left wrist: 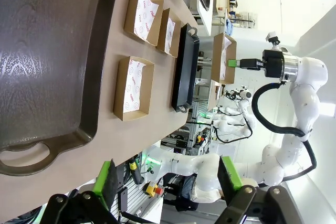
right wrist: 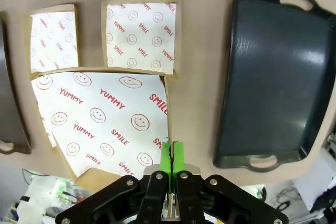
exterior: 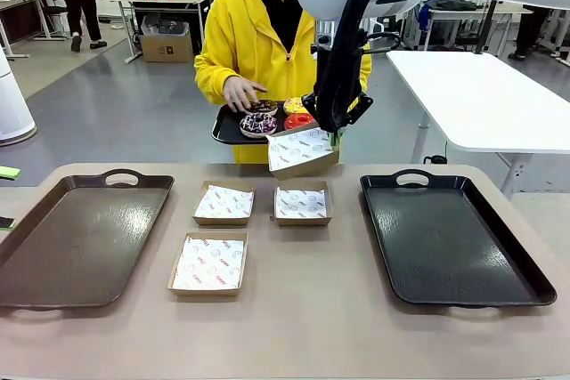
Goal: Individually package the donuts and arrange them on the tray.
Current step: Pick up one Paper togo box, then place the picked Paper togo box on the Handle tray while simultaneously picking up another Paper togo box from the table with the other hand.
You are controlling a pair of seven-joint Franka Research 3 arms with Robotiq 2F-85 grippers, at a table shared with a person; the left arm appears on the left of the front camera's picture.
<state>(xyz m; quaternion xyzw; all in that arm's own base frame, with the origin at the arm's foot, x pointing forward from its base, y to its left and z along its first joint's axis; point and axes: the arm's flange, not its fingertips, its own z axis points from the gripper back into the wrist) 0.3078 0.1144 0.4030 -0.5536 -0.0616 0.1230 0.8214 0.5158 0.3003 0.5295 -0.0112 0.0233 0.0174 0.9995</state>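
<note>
Across the table a person holds a small black tray (exterior: 224, 133) carrying the donuts: chocolate with sprinkles (exterior: 263, 107), dark with pink-white drizzle (exterior: 258, 124), yellow-iced (exterior: 295, 105) and red-glazed (exterior: 299, 120). One hand (exterior: 240, 92) rests on them. My right gripper (exterior: 334, 137) is shut on the rim of a paper-lined cardboard box (exterior: 301, 150), held tilted in the air just below that tray. In the right wrist view the green pads (right wrist: 167, 157) pinch the box (right wrist: 102, 119) edge. My left gripper (left wrist: 168, 179) hangs open with nothing between its fingers, above the near left of the table.
Three paper-lined boxes (exterior: 224, 204) (exterior: 302, 205) (exterior: 208, 263) sit mid-table. A brown tray (exterior: 80, 238) lies on the left and a black tray (exterior: 450, 238) on the right. A white table (exterior: 481, 95) stands behind at the right.
</note>
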